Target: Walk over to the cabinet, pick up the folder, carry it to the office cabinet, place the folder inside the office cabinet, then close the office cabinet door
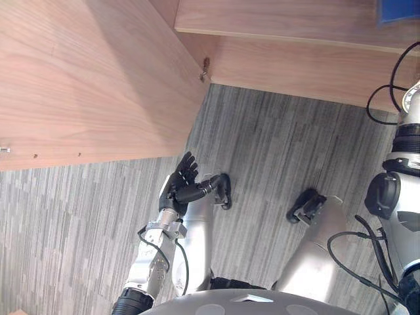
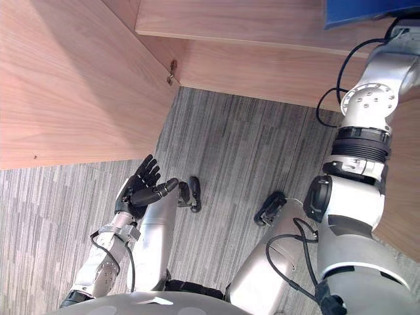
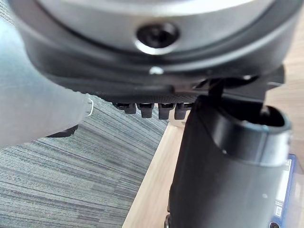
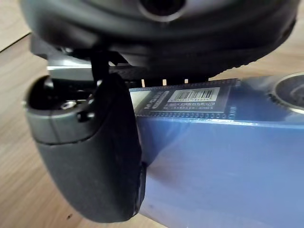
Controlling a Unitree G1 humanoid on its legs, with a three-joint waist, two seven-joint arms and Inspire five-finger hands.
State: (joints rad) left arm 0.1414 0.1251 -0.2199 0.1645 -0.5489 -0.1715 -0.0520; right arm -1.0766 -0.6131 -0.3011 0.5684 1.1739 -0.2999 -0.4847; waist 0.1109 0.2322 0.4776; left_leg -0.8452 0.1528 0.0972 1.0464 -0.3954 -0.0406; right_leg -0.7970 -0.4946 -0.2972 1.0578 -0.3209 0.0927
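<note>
Likely the placing step: the blue folder (image 4: pixel 213 161) rests on the cabinet shelf (image 1: pixel 275 20), far right. The right hand (image 4: pixel 90 156) has its thumb against it; I cannot tell its grip. The left hand (image 1: pixel 178 187) hangs open by the open door (image 1: pixel 98 79). Next: let go, withdraw, shut door.

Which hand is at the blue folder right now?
The right hand: it lies against the blue folder on the wooden shelf. The left hand hangs open over the grey carpet, touching nothing.

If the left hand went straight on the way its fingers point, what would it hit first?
Probably the wooden cabinet door: the left hand, open, points at its lower edge near the corner, just ahead. Depth is unclear, so it might miss.
</note>
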